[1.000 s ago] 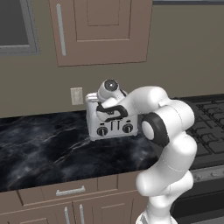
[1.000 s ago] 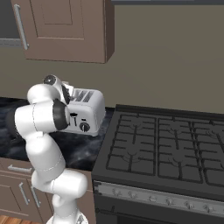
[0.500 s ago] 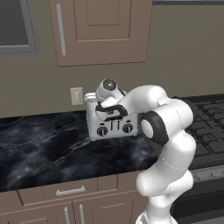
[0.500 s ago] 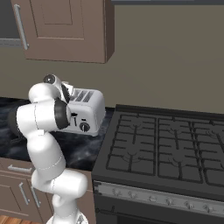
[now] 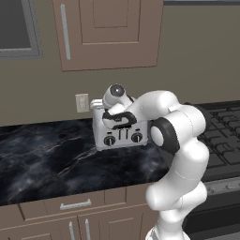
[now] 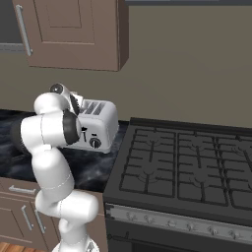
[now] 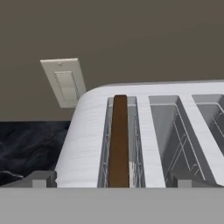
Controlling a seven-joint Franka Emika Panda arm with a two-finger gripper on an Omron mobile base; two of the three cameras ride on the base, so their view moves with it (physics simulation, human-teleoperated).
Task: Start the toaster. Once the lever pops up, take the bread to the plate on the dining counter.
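Bread (image 7: 118,142) sits deep in the left slot of the toaster (image 5: 120,131), mid-frame on the black table (image 5: 47,159). It looks thin, light and crumbly; pinch its top edge gently. The pincer (image 7: 111,181) hangs wide open, holding nothing.

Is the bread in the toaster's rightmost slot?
No, the bread stands in the leftmost slot of the toaster; the slots to its right are empty.

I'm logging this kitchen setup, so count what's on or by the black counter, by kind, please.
Toaster: 1
Bread slice in a toaster slot: 1
Wall switch plate: 1
Stove: 1
Total: 4
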